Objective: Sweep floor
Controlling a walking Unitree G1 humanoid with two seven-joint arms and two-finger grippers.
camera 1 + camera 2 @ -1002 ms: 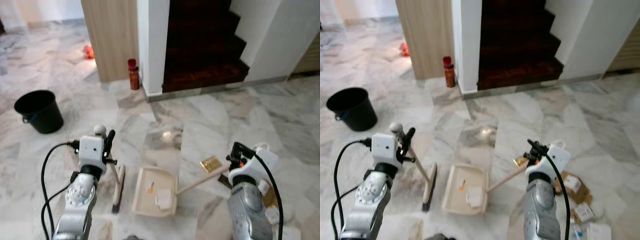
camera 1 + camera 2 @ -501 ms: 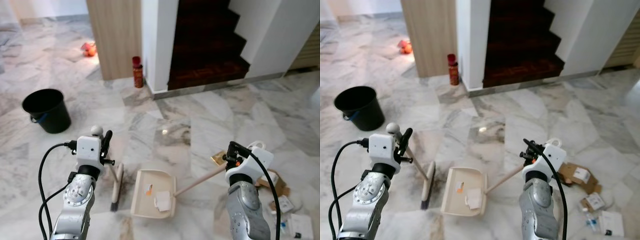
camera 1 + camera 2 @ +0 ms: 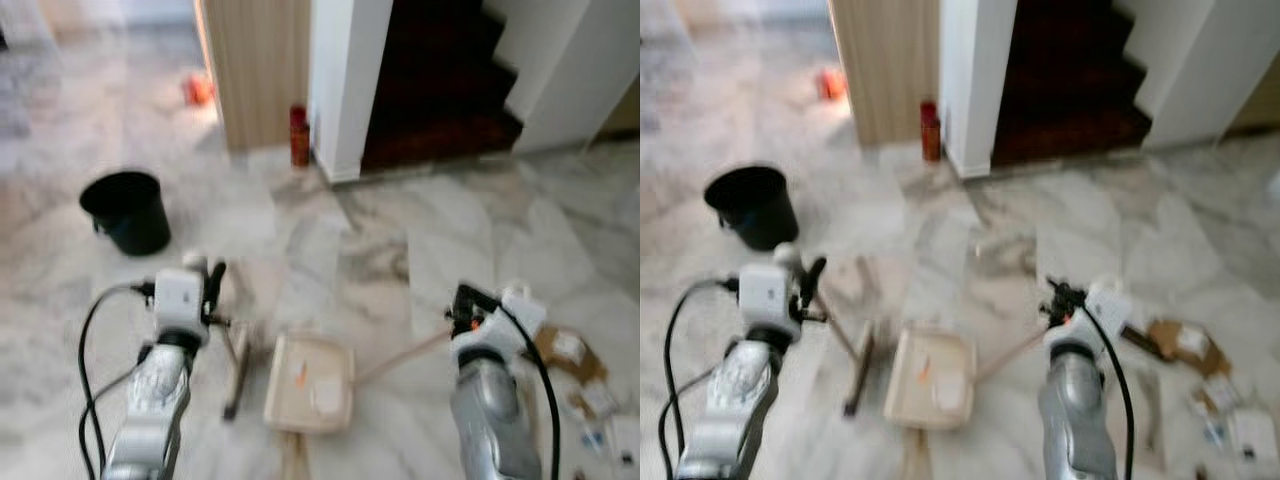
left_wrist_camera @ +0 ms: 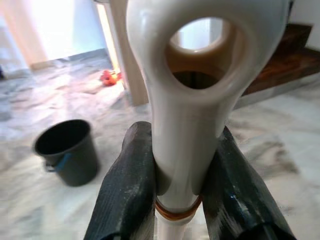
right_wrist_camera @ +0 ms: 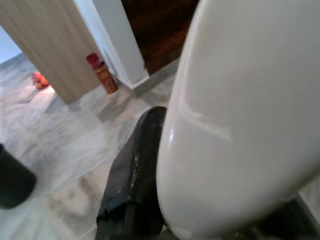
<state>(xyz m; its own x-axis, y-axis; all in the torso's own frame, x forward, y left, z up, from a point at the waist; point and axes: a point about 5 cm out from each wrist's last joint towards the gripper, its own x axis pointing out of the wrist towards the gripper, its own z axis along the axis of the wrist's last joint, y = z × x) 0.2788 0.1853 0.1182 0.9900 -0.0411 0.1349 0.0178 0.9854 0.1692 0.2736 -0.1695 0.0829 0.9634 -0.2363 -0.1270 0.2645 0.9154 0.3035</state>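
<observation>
Head views blurred. Left gripper [image 4: 175, 200] clenched on broom handle [image 4: 192, 100]; broom head [image 3: 237, 385] on marble floor [image 3: 400, 250], just left of dustpan [image 3: 310, 385]. Right gripper [image 3: 462, 308] clamps dustpan handle [image 5: 240, 115]. Black bucket [image 3: 127, 210] far left.

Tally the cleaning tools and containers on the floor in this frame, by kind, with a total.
Cream long-handled brush, held by the left gripper: 1
Cream plastic dustpan, handle held by the right gripper: 1
Black round bucket: 1
Red canister by the white pillar: 1
Total: 4
</observation>
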